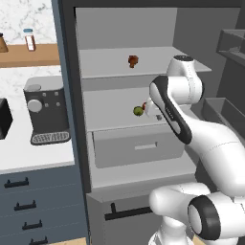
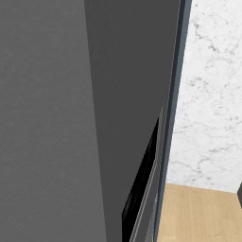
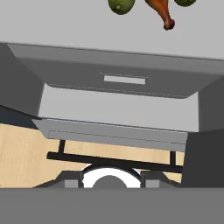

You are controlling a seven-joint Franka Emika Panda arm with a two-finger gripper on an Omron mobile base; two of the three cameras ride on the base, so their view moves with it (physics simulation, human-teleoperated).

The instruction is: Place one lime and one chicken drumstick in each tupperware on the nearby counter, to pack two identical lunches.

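The pincer [image 1: 152,111] is up at the middle shelf [image 1: 115,112] of the open fridge, mostly hidden behind the white arm, and its jaws are open with nothing seen held in them. Just beside it on that shelf sits a green lime [image 1: 138,111], with a bit of something red next to it. In the hand view, a lime [image 3: 121,5] lies at the top edge, and a chicken drumstick [image 3: 161,10] lies right beside it with its thin end pointing down the picture. A second green lime [image 3: 185,2] peeks in at the top, on the other side of the drumstick. Under the shelf is a grey drawer [image 1: 136,146] that is pushed in. On the top shelf stands a small red-brown thing [image 1: 133,60], well apart from the lime. To the left of the fridge is the white surface [image 1: 28,153] with a grey coffee machine [image 1: 45,110] on it. Above that, a wooden wall shelf [image 1: 28,55] holds a small jar [image 1: 29,39].
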